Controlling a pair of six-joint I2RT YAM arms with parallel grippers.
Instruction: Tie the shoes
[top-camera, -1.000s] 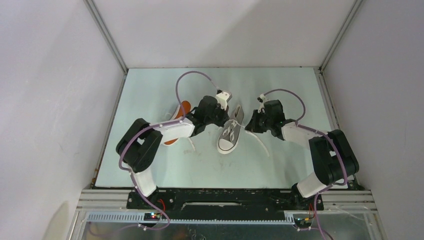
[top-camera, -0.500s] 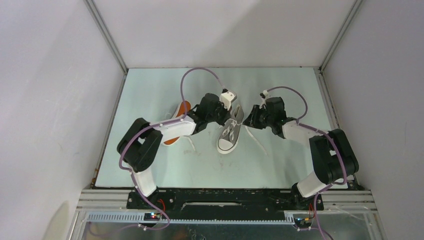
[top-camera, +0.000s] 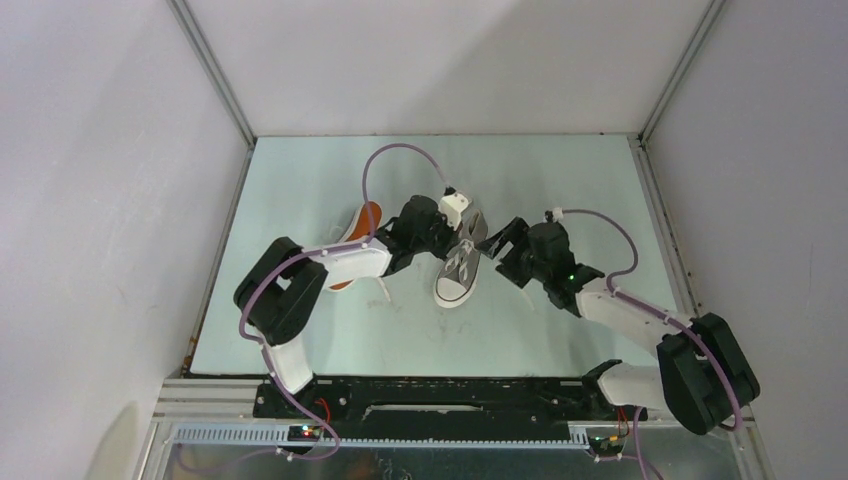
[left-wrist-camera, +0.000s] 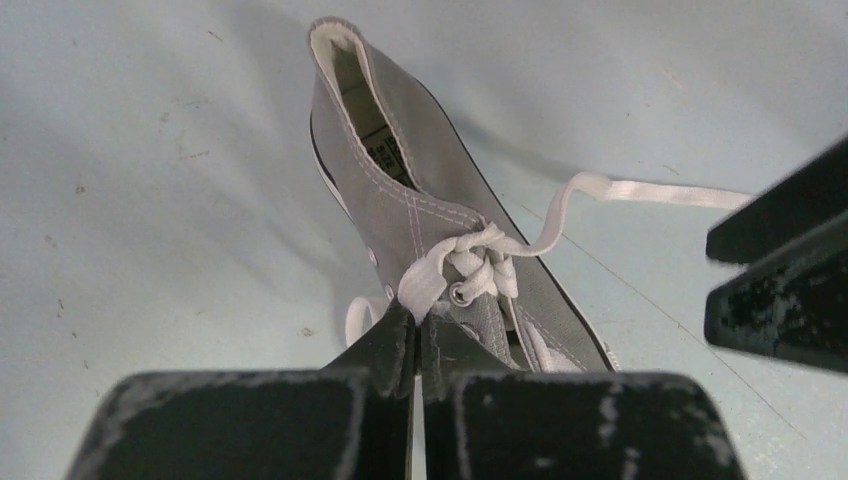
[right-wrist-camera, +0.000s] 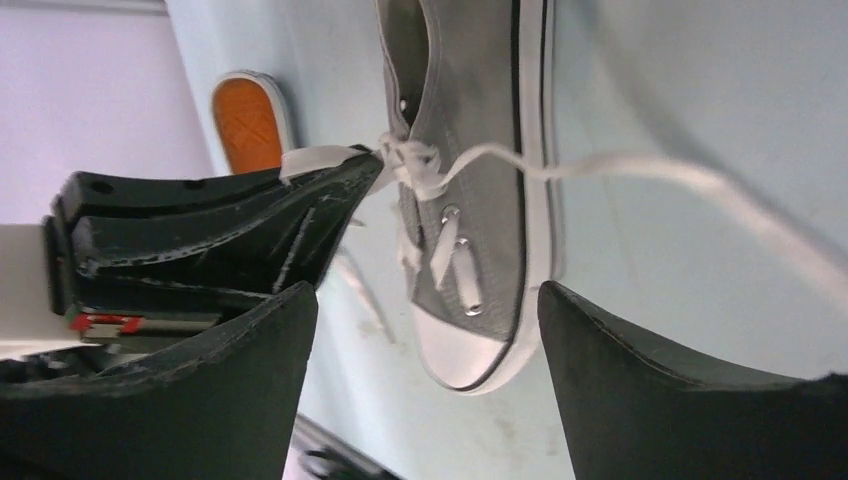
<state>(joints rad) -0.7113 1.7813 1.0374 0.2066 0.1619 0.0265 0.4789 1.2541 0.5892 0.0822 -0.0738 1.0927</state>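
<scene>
One grey shoe (top-camera: 458, 270) stands upright mid-table, white toe cap toward the arms. In the left wrist view this shoe (left-wrist-camera: 420, 200) has a loose knot (left-wrist-camera: 482, 264) in its laces. My left gripper (left-wrist-camera: 416, 318) is shut on the left lace end just below the knot. The other lace end (left-wrist-camera: 640, 190) trails free to the right. My right gripper (top-camera: 503, 245) is open beside the shoe's right side, holding nothing; through its fingers (right-wrist-camera: 250, 380) I see the shoe (right-wrist-camera: 470, 200) and the left gripper (right-wrist-camera: 220, 230). The second shoe (top-camera: 365, 222) lies on its side, orange sole showing, partly behind the left arm.
White enclosure walls (top-camera: 120, 200) surround the pale green table (top-camera: 300, 180). A metal frame rail (top-camera: 450, 400) runs along the near edge by the arm bases.
My right gripper has opened and let go of the right lace end, then risen a little. My left gripper stays shut on its lace.
</scene>
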